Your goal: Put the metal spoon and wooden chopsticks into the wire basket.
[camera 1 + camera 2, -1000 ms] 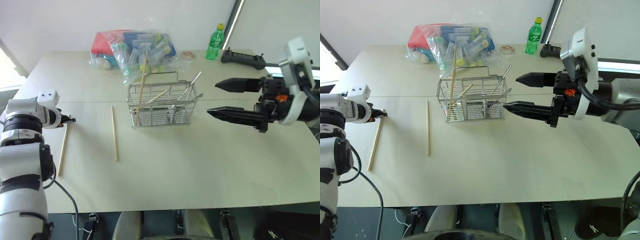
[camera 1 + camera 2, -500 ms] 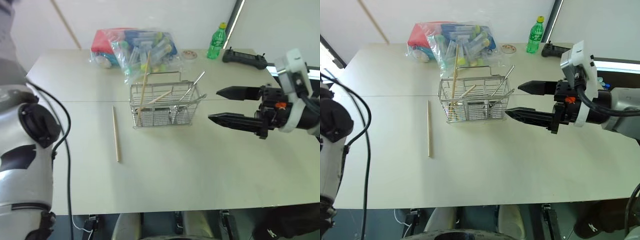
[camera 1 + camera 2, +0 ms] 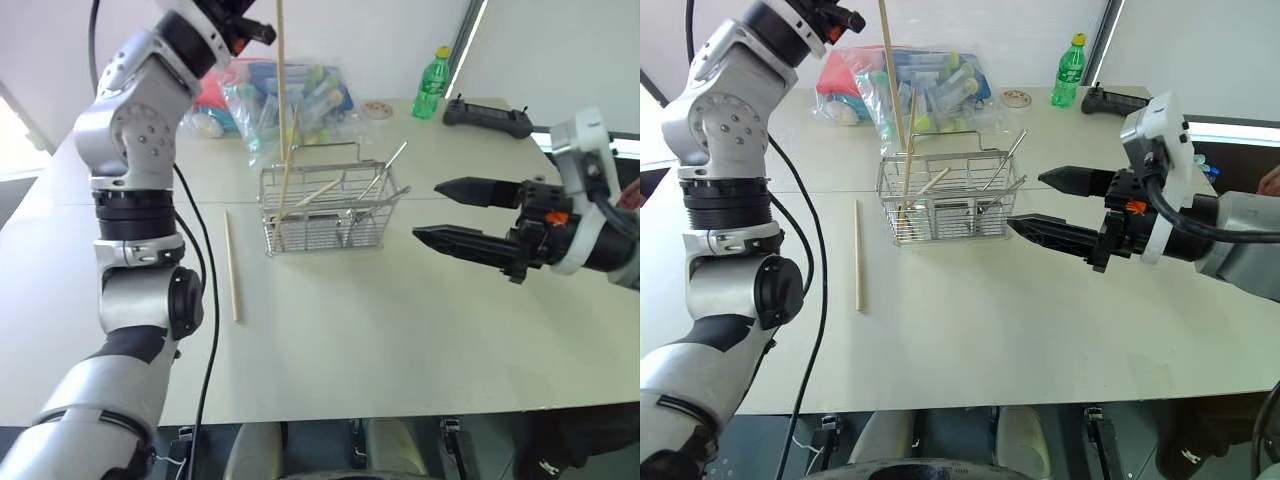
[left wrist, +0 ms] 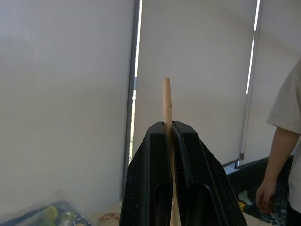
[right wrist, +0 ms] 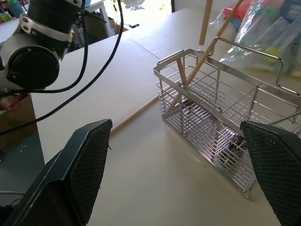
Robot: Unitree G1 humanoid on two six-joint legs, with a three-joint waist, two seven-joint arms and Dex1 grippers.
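A: What's the left arm (image 3: 135, 150) like?
B: Silver-grey rounded segments, black joint bands, a black cable trailing at six o'clock.
A: And the right gripper (image 3: 455, 215)?
B: Black tapered fingers, white wrist housing, an orange spot.

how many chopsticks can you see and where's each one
4 wooden chopsticks: two leaning inside the wire basket, at and; one flat on the table at; one held upright by the left gripper at.

A pale table (image 3: 400, 330) bears wire basket (image 3: 330, 210), one chopstick (image 3: 231, 266), bottle (image 3: 431, 84).
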